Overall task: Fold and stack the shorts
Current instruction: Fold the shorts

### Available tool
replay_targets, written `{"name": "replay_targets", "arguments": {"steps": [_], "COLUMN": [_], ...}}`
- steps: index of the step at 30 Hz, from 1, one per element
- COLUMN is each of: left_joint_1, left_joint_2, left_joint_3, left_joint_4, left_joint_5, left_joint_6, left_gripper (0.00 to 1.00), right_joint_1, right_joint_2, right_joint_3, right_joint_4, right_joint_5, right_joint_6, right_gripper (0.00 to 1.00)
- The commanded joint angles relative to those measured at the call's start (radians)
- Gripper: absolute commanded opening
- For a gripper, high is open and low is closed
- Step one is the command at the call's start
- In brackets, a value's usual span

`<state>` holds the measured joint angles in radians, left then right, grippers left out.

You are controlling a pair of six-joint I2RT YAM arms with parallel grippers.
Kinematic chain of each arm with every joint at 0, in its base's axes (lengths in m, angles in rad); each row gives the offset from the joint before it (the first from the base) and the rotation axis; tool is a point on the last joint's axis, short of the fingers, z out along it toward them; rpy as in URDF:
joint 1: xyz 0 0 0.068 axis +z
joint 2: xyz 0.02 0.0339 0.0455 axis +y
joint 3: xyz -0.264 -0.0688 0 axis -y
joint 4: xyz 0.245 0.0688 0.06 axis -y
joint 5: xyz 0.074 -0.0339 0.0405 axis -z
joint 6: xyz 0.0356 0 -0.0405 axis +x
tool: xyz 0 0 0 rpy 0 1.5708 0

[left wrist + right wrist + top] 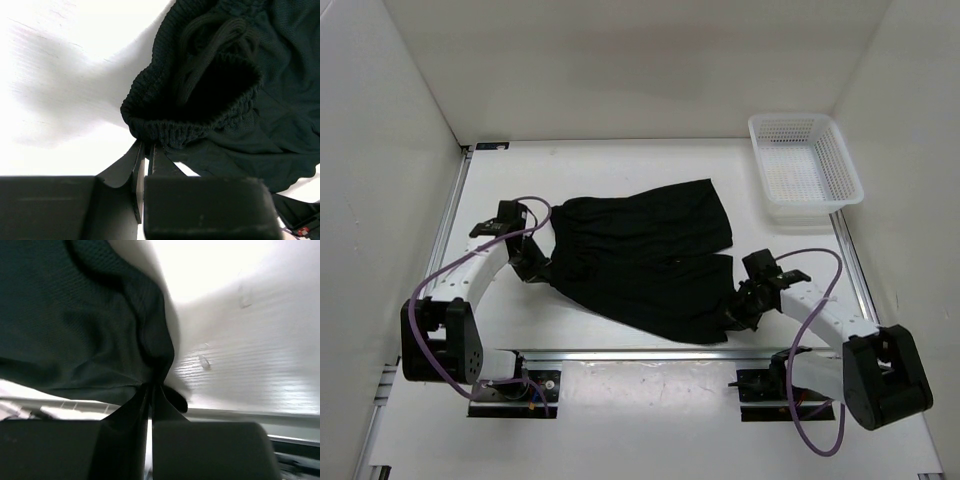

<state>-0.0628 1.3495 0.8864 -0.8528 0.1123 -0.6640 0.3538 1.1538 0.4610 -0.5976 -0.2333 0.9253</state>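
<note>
Lying spread on the table (620, 170), the shorts (645, 255) look unfolded as yet. The left gripper (145, 147) pinches the waistband (190, 132), the right gripper (150, 387) a leg hem (156, 352); folding and stacking are both left.

I see the black shorts (645, 255) spread wrinkled on the surface (620, 170): gathered waistband toward its left edge, legs toward right edge.

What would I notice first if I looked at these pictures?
The black shorts lie spread across the middle of the white table. The left gripper pinches their waistband and the right gripper pinches a leg's edge. A white mesh basket sits empty at the far right corner.
</note>
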Motion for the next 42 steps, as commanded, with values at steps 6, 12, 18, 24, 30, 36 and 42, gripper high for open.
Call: {"name": "replay_targets", "arguments": {"steps": [6, 12, 18, 24, 30, 36, 42], "left_joint_1": [-0.005, -0.005, -0.005, 0.049, 0.084, 0.106, 0.106], "left_joint_2": [0.037, 0.175, 0.424, 0.716, 0.993, 0.995, 0.84], "left_joint_3": [0.196, 0.463, 0.806, 1.107, 1.488, 1.59, 1.344], "left_joint_4": [-0.043, -0.138, -0.233, -0.295, -0.238, -0.197, -0.163], "left_joint_5": [0.026, -0.005, -0.034, 0.026, 0.127, 0.156, 0.035], "left_joint_6": [-0.026, -0.026, -0.036, -0.045, 0.02, 0.11, 0.173], "left_gripper": [0.1, 0.1, 0.1, 0.1, 0.3, 1.0, 1.0], "right_joint_1": [-0.012, -0.044, -0.078, -0.121, -0.187, -0.191, -0.148], "right_joint_2": [-0.062, 0.136, 0.427, 0.729, 1.088, 1.146, 0.947], "right_joint_3": [0.318, 0.617, 0.905, 1.227, 1.668, 1.721, 1.417], "right_joint_4": [-0.125, -0.136, -0.126, -0.117, -0.108, -0.073, -0.024], "right_joint_5": [0.242, 0.29, 0.337, 0.347, 0.289, 0.186, 0.224], "right_joint_6": [-0.158, -0.258, -0.305, -0.327, -0.347, -0.394, -0.416], "right_gripper": [0.0, 0.0, 0.0, 0.0, 0.01, 0.95, 0.99]}}
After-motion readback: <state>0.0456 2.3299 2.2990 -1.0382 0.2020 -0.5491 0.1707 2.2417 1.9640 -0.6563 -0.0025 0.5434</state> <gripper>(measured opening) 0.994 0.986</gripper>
